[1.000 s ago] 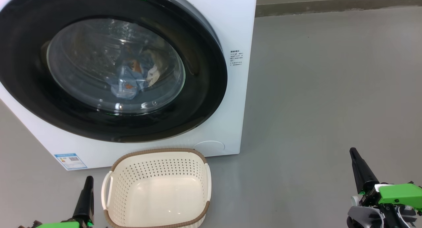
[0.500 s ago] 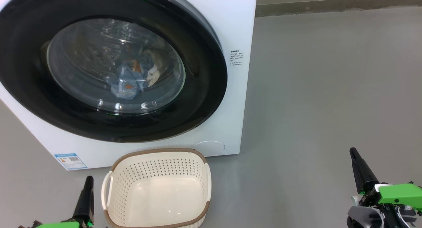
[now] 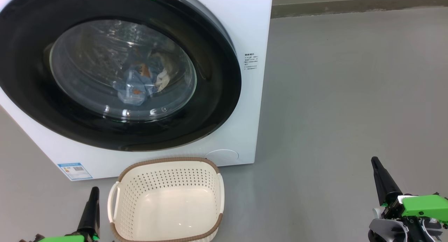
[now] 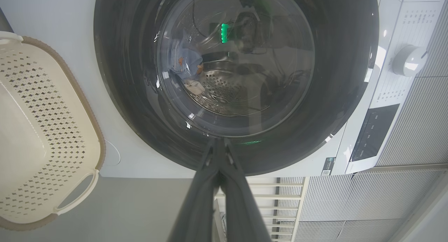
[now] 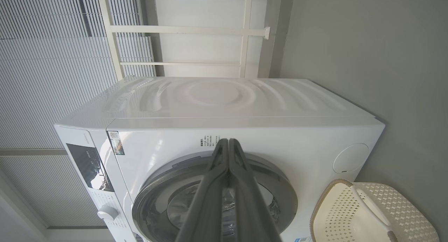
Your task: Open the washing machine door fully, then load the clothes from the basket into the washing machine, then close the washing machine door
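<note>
- The washing machine (image 3: 253, 137), a white front-loader, fills the upper left of the head view and stands on a grey floor (image 3: 350, 95)
- The washing machine door (image 3: 220, 95) is closed flat against the front, a wide glossy black rim around bulging clear glass
- The clothes (image 3: 138, 84) lie inside the drum, seen through the glass: light blue fabric with orange-brown marks and a bit of white cloth beside it
- The basket (image 3: 168, 160) sits on the floor just in front of the machine, below the door; it is cream, perforated and brown-rimmed, and its bare bottom is showing
- The left gripper (image 3: 94, 190) is at the lower left, just beside the basket's left handle but apart from it; the left wrist view shows its two dark fingers meeting at the tips with nothing between them
- The right gripper (image 3: 375, 161) is at the lower right, well apart from machine and basket, its fingers likewise pressed together on nothing
- A blue label sticker (image 3: 75, 171) at the front's lower left corner and a block of small dark print (image 3: 251, 61) right of the door are both too small to read
- The left wrist view shows a control dial (image 4: 407, 60) and a dark display panel (image 4: 374, 131); the lettering there is not legible
</note>
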Motion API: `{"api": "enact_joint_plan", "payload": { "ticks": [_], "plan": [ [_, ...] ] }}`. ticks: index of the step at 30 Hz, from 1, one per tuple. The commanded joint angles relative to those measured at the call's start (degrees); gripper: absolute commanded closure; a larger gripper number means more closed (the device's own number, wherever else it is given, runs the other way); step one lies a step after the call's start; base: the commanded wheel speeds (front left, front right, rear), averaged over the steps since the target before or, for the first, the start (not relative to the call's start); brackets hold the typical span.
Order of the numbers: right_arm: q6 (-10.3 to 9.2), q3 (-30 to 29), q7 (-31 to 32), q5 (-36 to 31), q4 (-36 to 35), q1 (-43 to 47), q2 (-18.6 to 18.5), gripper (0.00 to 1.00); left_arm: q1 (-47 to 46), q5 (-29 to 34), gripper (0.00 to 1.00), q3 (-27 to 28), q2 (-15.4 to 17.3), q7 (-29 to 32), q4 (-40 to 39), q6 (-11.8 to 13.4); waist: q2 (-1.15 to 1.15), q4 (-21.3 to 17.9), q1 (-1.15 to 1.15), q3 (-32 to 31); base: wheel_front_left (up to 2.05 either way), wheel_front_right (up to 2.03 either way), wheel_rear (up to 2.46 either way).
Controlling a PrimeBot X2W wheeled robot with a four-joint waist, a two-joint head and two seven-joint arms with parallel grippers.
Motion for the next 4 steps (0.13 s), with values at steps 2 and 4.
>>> {"api": "enact_joint_plan", "payload": {
  "ticks": [2,4],
  "plan": [
    [0.1,1.0,0.3,-0.1,-1.7,-1.9,-0.4,1.0,-2.4,-0.5,1.0,1.7,0.5,0.4,-1.8,0.0,0.0,0.0,0.0,0.0,0.0,0.0,0.0],
    [0.1,1.0,0.3,-0.1,-1.7,-1.9,-0.4,1.0,-2.4,-0.5,1.0,1.7,0.5,0.4,-1.8,0.0,0.0,0.0,0.0,0.0,0.0,0.0,0.0]
  ]
}}
